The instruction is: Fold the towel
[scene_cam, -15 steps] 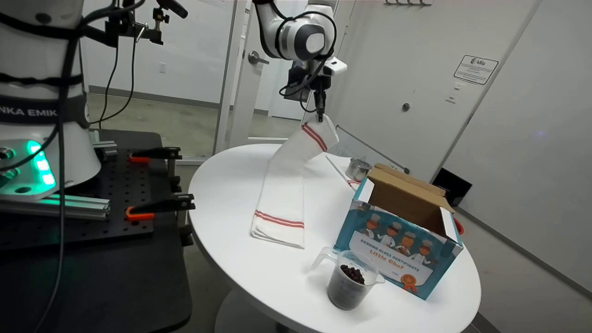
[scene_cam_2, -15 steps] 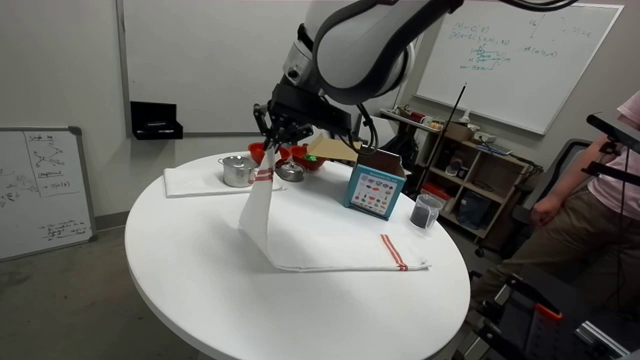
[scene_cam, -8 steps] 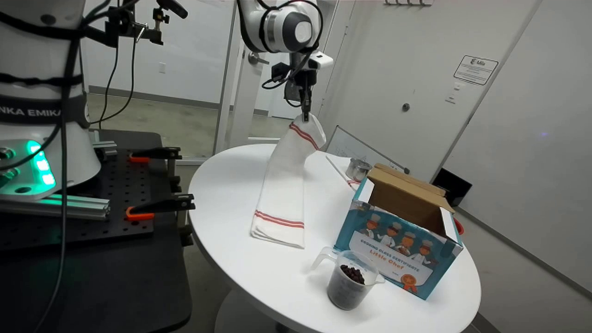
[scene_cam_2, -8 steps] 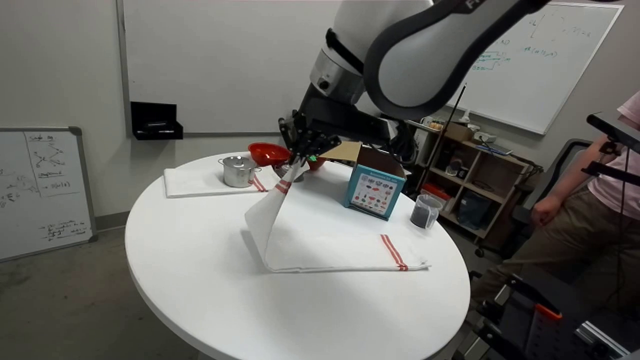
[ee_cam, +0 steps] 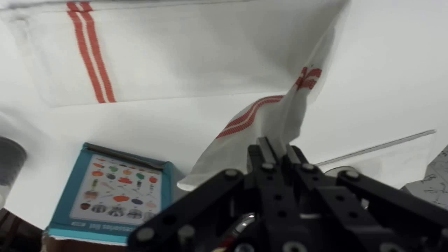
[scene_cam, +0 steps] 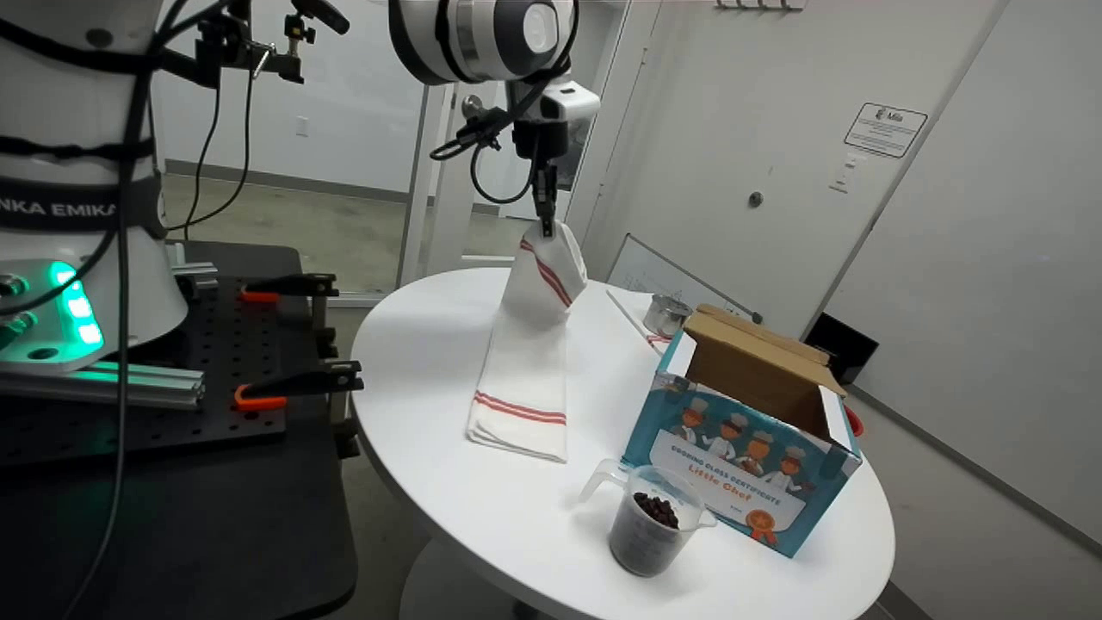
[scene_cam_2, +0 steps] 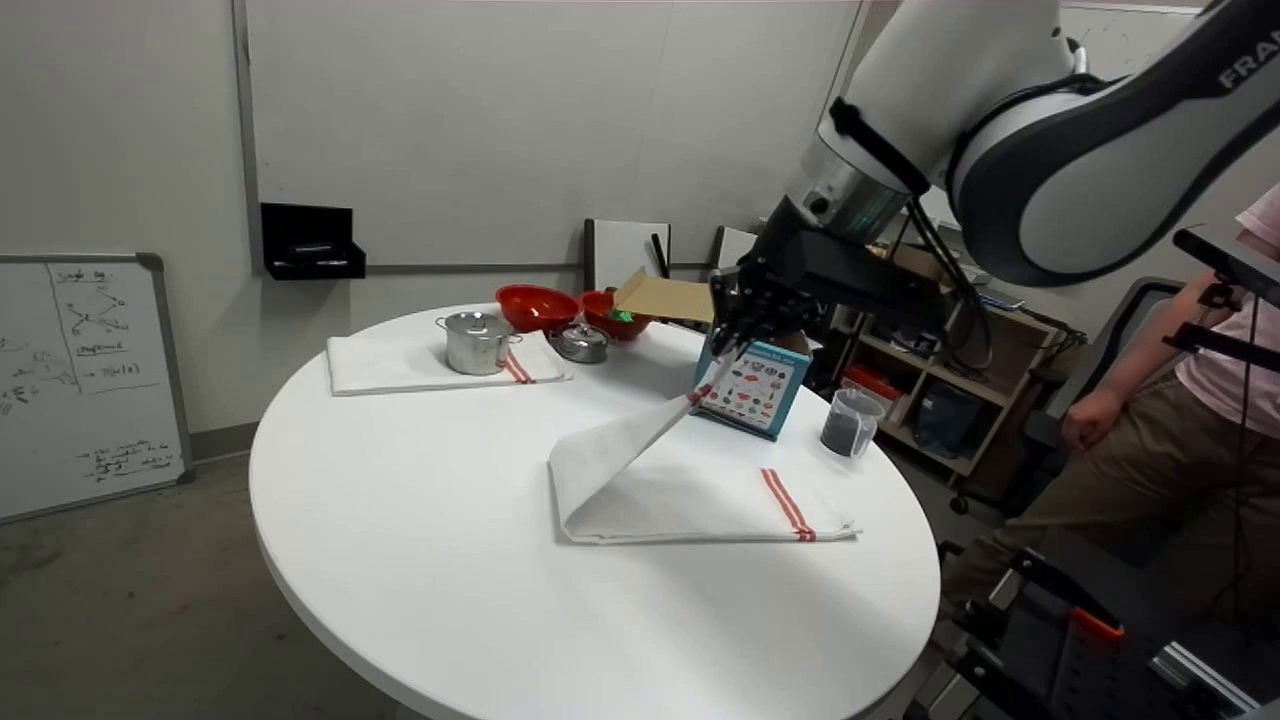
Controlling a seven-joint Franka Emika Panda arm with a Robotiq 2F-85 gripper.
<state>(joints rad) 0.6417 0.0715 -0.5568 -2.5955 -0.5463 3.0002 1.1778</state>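
Behind everything in an exterior view hangs a big whiteboard (scene_cam_2: pixel 520 130), and in front of it we see a round white table (scene_cam_2: pixel 400 560). On the table lies the towel (scene_cam_2: pixel 670 505); in that view its flat part has its long axis running left to right, the striped end pointing right and the fold at the left. From that fold the other striped end slopes up off the table, leaning right. We have a broad stretch of table between the towel's near long edge and the rim, and a narrower strip between its far long edge and the box (scene_cam: pixel 723 465). Well apart, toward the far rim, lies another folded cloth (scene_cam_2: pixel 385 365). We find the gripper (ee_cam: pixel 279 151) above the table, its jaws closed on a gathered bit of the towel's raised end, one corner drooping beside them. On the folded cloth stands a metal pot (scene_cam_2: pixel 477 343), and near the box we see a cup (scene_cam: pixel 646 547) holding dark bits (scene_cam: pixel 656 510)
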